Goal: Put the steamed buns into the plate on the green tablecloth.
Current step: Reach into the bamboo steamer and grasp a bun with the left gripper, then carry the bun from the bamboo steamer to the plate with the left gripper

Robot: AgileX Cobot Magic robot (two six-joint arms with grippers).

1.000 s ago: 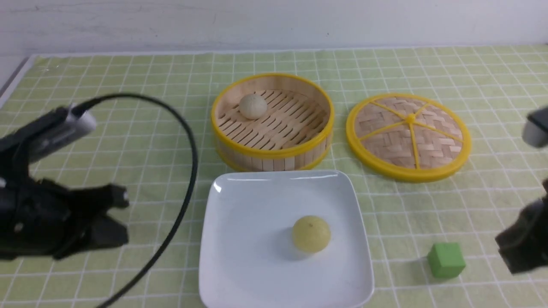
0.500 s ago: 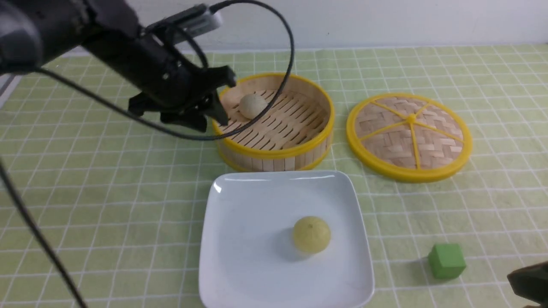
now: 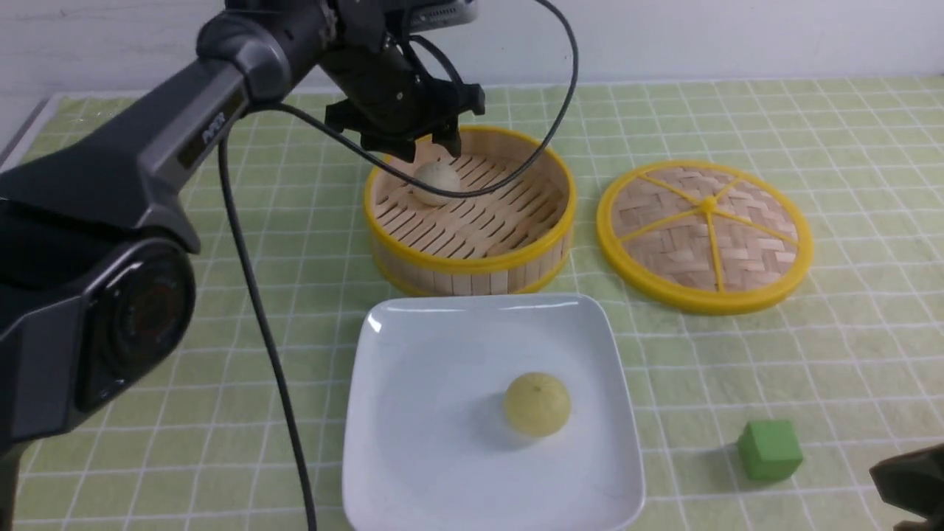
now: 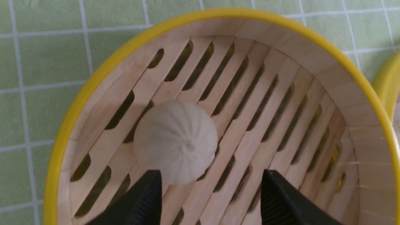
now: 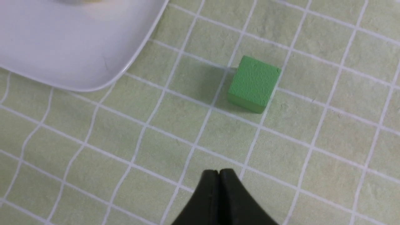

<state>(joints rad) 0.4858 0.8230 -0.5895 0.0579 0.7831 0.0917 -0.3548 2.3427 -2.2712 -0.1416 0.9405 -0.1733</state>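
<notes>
Your left tool [image 3: 424, 151] hangs over the steamer basket [image 3: 472, 265], fingers parted with nothing between them (the wrist view shows it plainly), just above the off-white bun [image 3: 435, 183] on the slats. Nearer you, the plate [image 3: 428, 383] on the green tablecloth [image 3: 848, 147] carries the yellow bun [image 3: 537, 403]. Further right lie the lid [image 3: 704, 234] and the green cube [image 3: 769, 448]; your right tool [image 5: 218, 175] is clenched empty near the cube.
</notes>
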